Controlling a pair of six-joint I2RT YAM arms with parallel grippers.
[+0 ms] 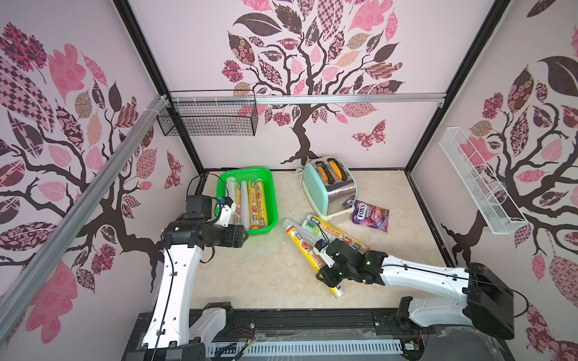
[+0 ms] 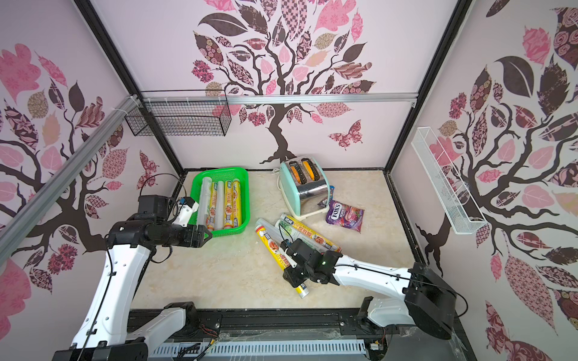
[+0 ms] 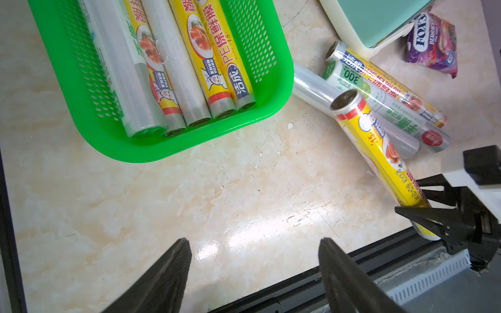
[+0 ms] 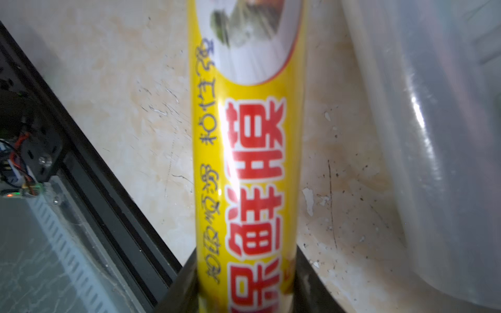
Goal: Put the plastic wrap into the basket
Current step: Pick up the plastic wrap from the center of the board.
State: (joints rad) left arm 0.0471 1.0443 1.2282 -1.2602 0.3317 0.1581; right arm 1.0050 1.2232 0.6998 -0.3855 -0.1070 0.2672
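The desk (image 1: 266, 281) is pale, like stone. A long white wire rack (image 1: 478, 181) hangs on the right wall, and a black wire basket (image 1: 212, 122) hangs on the back wall.

The green basket (image 1: 247, 170) sits on the desk at the back left. Five rolls of plastic wrap (image 3: 176, 67) lie in it side by side. Three are yellow and two are clear.

The mint toaster (image 1: 328, 187) stands at the back of the desk, with two orange things in its slots.

Four more rolls lie in a heap on the desk, on the robot's side of the toaster and near the basket's corner. There is a clear roll (image 3: 311, 86), a white roll with green print (image 3: 379, 103) and a second yellow one (image 3: 393, 78). The last is the yellow roll (image 4: 249, 162) that slants across the clear roll.

A purple candy bag (image 1: 370, 217) lies just beside the toaster.

The right end effector (image 4: 247, 290) is closed on the yellow roll, with one finger pressed on each side. It grips near the end of the roll that points to the front edge of the desk. I cannot tell if the roll is off the desk.

The left end effector (image 3: 254, 260) is wide open and holds nothing. It hangs over bare desk just beside the near end of the green basket, apart from all the rolls.
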